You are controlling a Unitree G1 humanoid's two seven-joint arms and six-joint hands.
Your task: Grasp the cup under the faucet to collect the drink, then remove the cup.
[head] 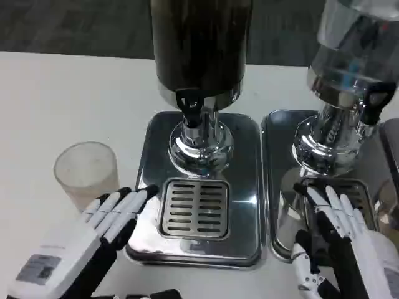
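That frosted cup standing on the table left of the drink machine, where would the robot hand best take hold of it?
Probably around the side wall, about mid-height. The cup stands upright with its mouth open upward, so a wrap around its round body suits it better than a pinch on the rim. The left robot hand lies just in front of it, fingers apart, so coming from the near side seems simplest.

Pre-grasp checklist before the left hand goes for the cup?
1. Cup upright on the table: ok.
2. Cup under the dark dispenser's faucet: not ok, it stands left of the drip tray.
3. Left hand holds nothing, fingers apart: ok.
4. Left hand beside the cup, no grasp yet: ok.
5. Right hand away from the centre grille, resting over the clear dispenser's tray: ok.
6. Cup contents: cannot tell.
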